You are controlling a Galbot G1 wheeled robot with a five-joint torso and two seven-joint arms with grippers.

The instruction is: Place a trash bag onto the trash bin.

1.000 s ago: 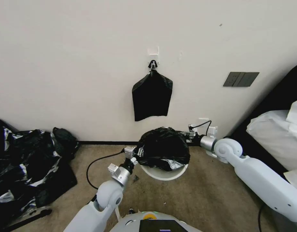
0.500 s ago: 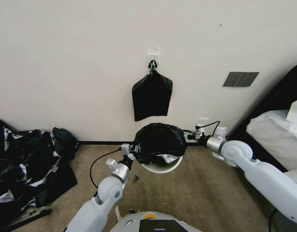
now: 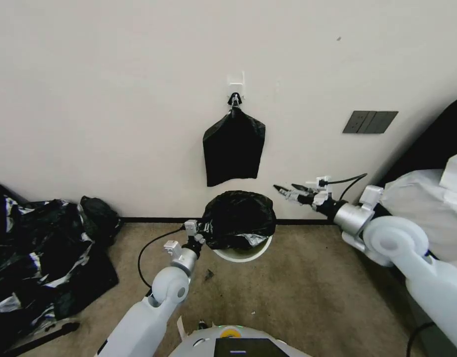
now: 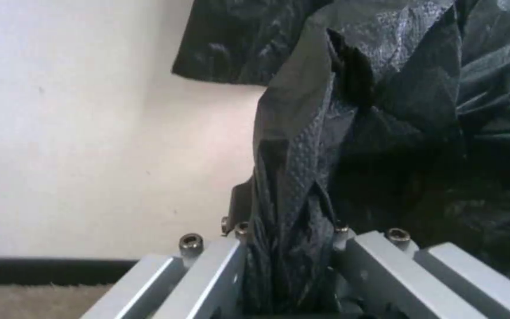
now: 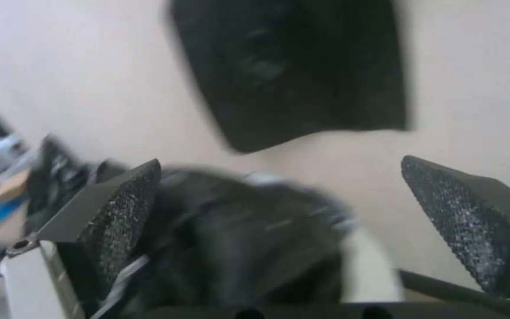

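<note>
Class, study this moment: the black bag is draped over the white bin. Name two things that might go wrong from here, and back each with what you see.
1. The left gripper is clamped on a fold of the trash bag; pulling away while shut may drag the bag off.
2. The right gripper hangs open beside the bag, holding nothing, so that side could slip off the trash bin, whose near rim shows uncovered.

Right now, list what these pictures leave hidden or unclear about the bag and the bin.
- Bin inside and far rim: head view, covered by the bag.
- Left end effector fingertips: left wrist view, buried in bag folds it clamps.
- Bin's base: head view, hidden beneath its own rim.
- Bag's fit on the rim: right wrist view, blurred, behind the open right end effector.
</note>
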